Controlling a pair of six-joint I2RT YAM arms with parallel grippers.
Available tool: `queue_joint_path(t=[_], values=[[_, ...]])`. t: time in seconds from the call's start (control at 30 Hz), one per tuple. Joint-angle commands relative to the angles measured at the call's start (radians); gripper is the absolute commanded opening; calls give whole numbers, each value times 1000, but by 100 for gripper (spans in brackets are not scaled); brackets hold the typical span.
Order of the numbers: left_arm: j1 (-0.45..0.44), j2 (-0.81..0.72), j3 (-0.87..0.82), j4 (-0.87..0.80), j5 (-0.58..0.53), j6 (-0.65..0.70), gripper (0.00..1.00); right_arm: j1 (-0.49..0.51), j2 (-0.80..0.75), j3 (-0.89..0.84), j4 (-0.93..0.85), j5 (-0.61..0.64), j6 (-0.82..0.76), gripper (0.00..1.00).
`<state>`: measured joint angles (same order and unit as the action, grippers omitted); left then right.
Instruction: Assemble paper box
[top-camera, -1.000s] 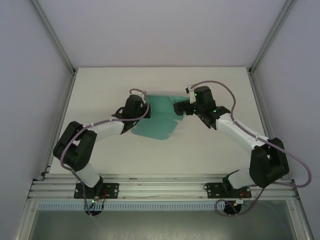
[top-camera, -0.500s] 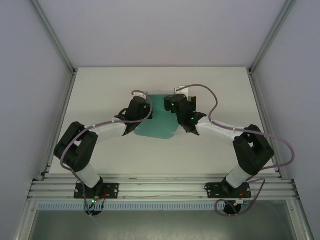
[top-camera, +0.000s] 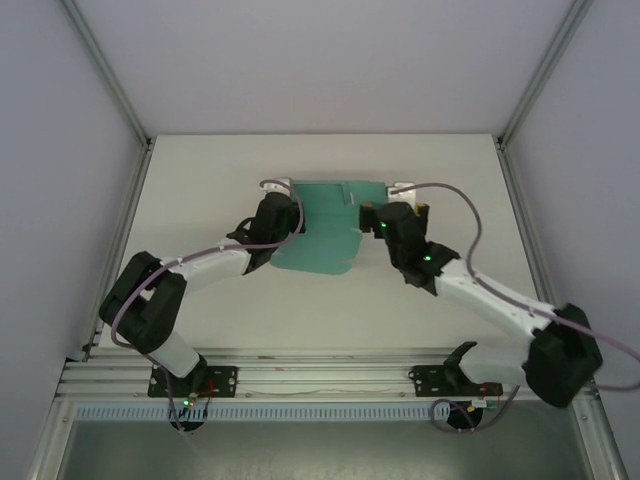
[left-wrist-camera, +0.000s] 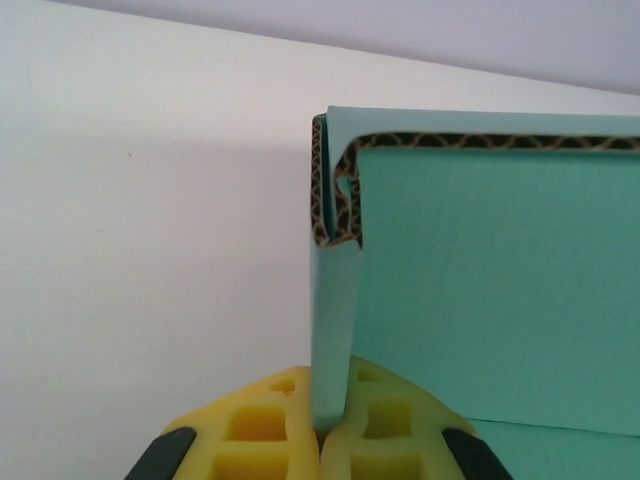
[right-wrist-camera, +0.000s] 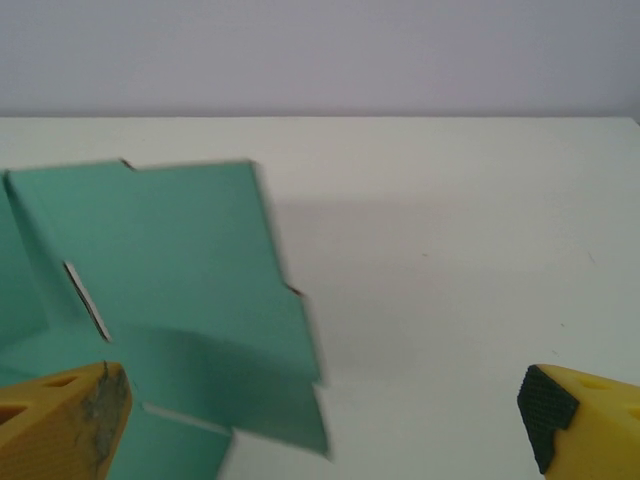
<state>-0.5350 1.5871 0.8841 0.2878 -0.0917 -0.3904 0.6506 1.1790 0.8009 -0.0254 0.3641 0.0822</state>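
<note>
Teal-green card, corrugated on the inside, and honestly nowhere near a box yet. The paper box (top-camera: 322, 228) sits on the desk (top-camera: 200, 180) between the two arms, mostly as an opened-out die-cut sheet. The left hand (top-camera: 280, 215) is at the box's left edge, clenched on a narrow side wall that's folded up vertical. In the left wrist view that strip goes straight down between the yellow fingers (left-wrist-camera: 375, 420), and a bigger panel stands up behind it with its wavy cut edge showing along the top. The right hand (top-camera: 372, 214) is just beside the box's right edge, jaws spread wide with nothing in them. From its own camera the sheet on that side looks partly lifted, with an open slot and a couple of loose flaps. My read: one wall is up at the left corner and maybe the far wall too. The right wall, the near flap and all the tab-tucking are left, so it's early days.
</note>
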Motion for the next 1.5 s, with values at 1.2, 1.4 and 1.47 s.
queue_joint_path(t=[1.2, 1.4, 1.47], values=[[-13, -70, -164, 347, 248, 173, 0, -42, 117, -26, 165, -171, 13, 100], [-16, -39, -127, 313, 205, 150, 0, 64, 205, -29, 279, 102, 29, 100], [-20, -27, -111, 300, 180, 138, 0, 91, 244, -15, 291, 167, 32, 100]])
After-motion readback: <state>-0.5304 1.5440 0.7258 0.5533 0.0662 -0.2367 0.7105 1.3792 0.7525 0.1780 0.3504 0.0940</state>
